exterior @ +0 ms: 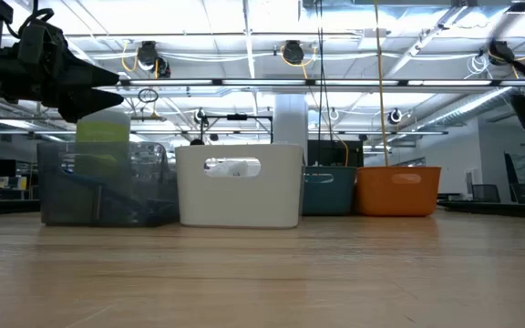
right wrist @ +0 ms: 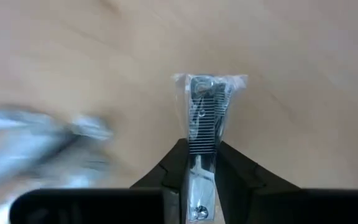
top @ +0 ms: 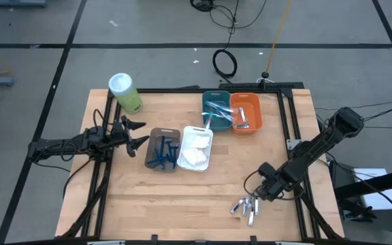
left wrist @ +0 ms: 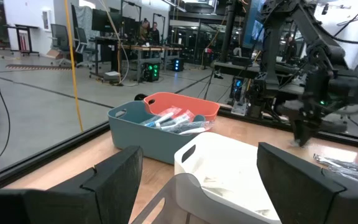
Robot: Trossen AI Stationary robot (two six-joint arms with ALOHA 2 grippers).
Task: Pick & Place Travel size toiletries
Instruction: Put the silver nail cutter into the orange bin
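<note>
Right gripper [right wrist: 204, 163] is down at the counter [top: 182, 197], near the front right corner. Its fingers are drawn in close on a small silvery item in a clear wrapper [right wrist: 207, 106]; the wrist view shows the packet pinched between the two tips, its ridged far end sticking out ahead of them. Whether it has left the wood I cannot tell.

A loose cluster of similar silvery packets [top: 245, 207] lies on the counter just beside this gripper, some touching each other.

Left gripper [top: 133, 133] hangs spread wide with nothing in it, just short of the brown bin [top: 152, 151] that holds the dark blue razors [top: 163, 155]. White bin [top: 207, 133] with soft white pads sits beyond that, then the teal bin [top: 206, 99] and orange bin [top: 257, 102], well away from the right gripper. A green canister [top: 126, 93] lies off to the side of the left gripper.

Handling, as I judge it:
- Packet looks light and small; core stiff, wrapper thin and crinkly.
- Film is likely slippery, so it may slide or swivel in the pinch.
- Best hold is across the hard body, not the loose film edge.
- Neighbouring packets could snag and drag along.
</note>
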